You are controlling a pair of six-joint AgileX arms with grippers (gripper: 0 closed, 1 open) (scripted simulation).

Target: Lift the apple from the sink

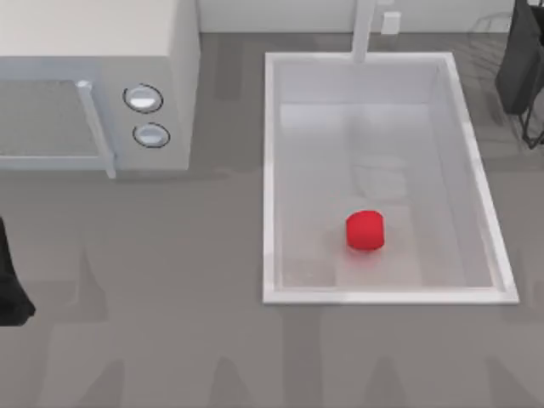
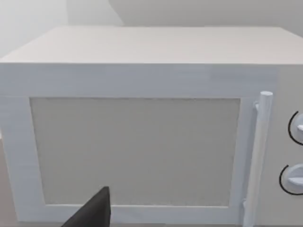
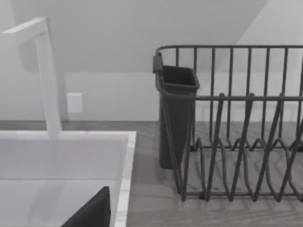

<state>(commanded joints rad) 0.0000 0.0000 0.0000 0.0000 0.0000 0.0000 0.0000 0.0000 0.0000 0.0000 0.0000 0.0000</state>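
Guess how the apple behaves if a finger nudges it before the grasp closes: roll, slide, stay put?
The apple looks round and smooth, so it would probably roll. It sits loose on the sink's flat floor, touching no wall, so nothing would stop it early. Its slightly flattened shape may damp the roll.

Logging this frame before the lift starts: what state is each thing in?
apple: resting on the sink floor, ungripped.
sink: dry-looking, holding just the apple.
faucet: no water running.
microwave: door closed.
dish rack: upright, slots bare.
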